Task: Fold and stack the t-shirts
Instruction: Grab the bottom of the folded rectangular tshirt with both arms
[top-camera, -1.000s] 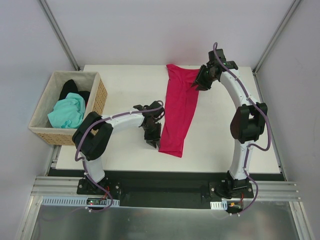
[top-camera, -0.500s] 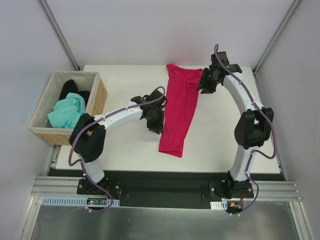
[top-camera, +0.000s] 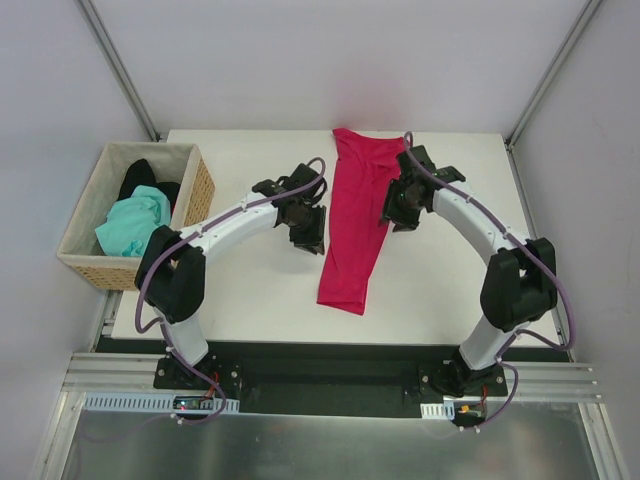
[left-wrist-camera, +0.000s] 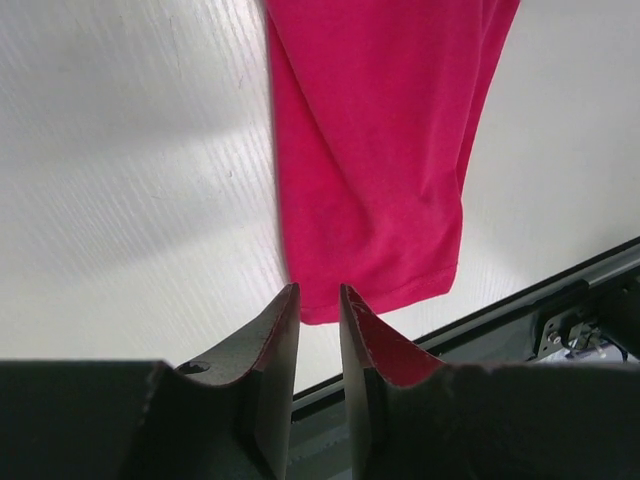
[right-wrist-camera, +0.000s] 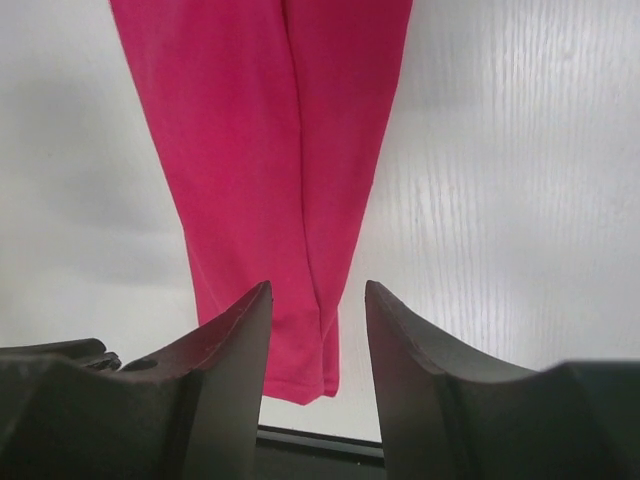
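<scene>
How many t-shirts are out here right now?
3. A crimson one lies stretched out on the table; a mint-green one and a black one sit bunched in the wicker basket at the left. More could be buried under them.

The crimson t-shirt (top-camera: 355, 225) is soft matt cloth with a fine knit and gentle lengthwise creases. The desk (top-camera: 250, 290) under it is white and matt, with a faint straight grain like painted wood or laminate. The left tool (left-wrist-camera: 319, 290) and the right tool (right-wrist-camera: 317, 285) have fingers of dark grey, slightly grainy matt plastic. The arm shells (top-camera: 235, 222) are smooth white plastic with a light sheen. The basket (top-camera: 200, 195) is rough tan wicker; the mint-green t-shirt (top-camera: 135, 225) and black t-shirt (top-camera: 140, 178) in it are crumpled matt cloth. The sheet (top-camera: 300, 440) before the bases is dull brushed metal.
</scene>
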